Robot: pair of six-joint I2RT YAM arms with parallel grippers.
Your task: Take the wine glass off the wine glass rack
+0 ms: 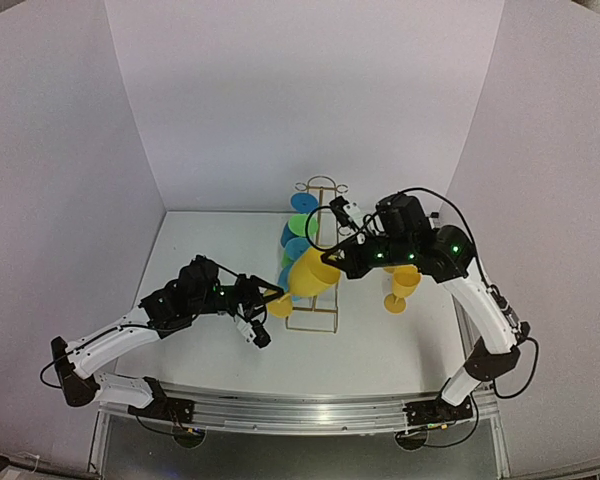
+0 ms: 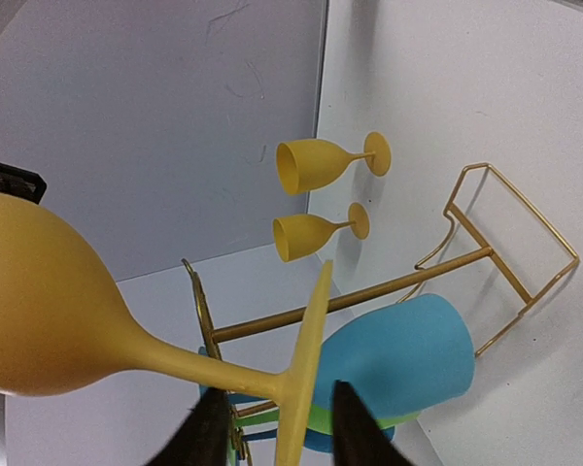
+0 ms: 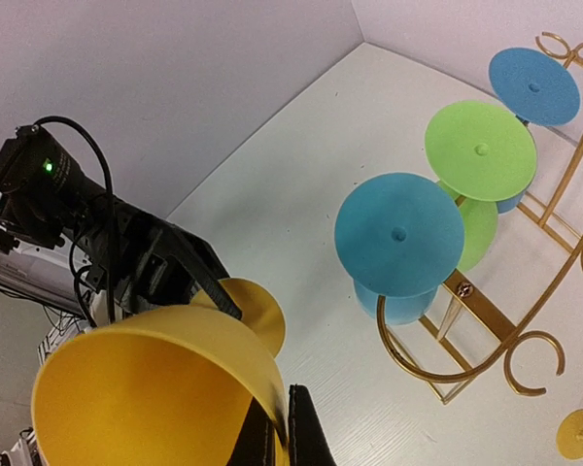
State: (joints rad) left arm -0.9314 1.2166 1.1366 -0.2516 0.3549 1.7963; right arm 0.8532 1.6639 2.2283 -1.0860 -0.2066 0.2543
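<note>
Fingers [image 2: 212,435] of the left gripper [image 2: 280,393] stand parted on either side of the round foot of a yellow wine glass [image 2: 49,301], neither one touching it. The glass lies on its side in the air above the white table [image 1: 210,350], with its foot toward the left arm and its bowl toward the right. At the bowl's mouth the right gripper [image 3: 284,432] is pinched closed on the rim. Just behind the glass stands the gold wine glass rack [image 3: 481,306], where blue glasses [image 3: 398,233] and green glasses [image 3: 479,150] hang with their feet turned outward. Whether the yellow glass touches the wire cannot be told. Farther right, two more yellow glasses [image 1: 404,283] stand on the table beside the rack.
</note>
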